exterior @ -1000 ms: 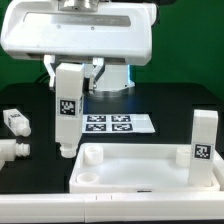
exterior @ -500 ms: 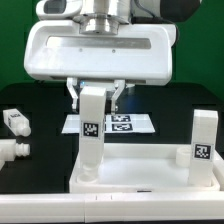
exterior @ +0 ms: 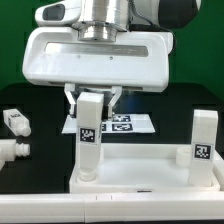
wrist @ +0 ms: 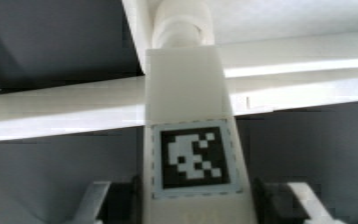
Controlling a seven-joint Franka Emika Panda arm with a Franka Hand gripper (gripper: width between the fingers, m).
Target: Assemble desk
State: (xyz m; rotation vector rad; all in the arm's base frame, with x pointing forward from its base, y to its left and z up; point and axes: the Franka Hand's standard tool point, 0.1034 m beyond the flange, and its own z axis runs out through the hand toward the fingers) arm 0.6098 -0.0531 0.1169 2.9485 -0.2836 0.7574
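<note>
My gripper (exterior: 92, 100) is shut on a white square-post leg (exterior: 91, 135) that hangs upright, its black-and-white tag facing the camera. The leg's lower end sits at the corner of the desk top (exterior: 150, 170) on the exterior view's left; the corner hole is hidden behind it. In the wrist view the leg (wrist: 190, 100) runs away from my gripper (wrist: 197, 205), a finger on each side of it, down to the desk top's white rim (wrist: 309, 85). A second leg (exterior: 204, 135) stands upright at the corner on the exterior view's right.
Two more white legs (exterior: 14, 122) (exterior: 12, 150) lie on the black table at the exterior view's left. The marker board (exterior: 128, 124) lies flat behind the desk top, partly hidden by the held leg. The white robot body (exterior: 100, 50) fills the upper part of the view.
The gripper has carried the leg toward the exterior view's right and down, from beside the desk top onto its left corner. In the last half second it barely shifted.
</note>
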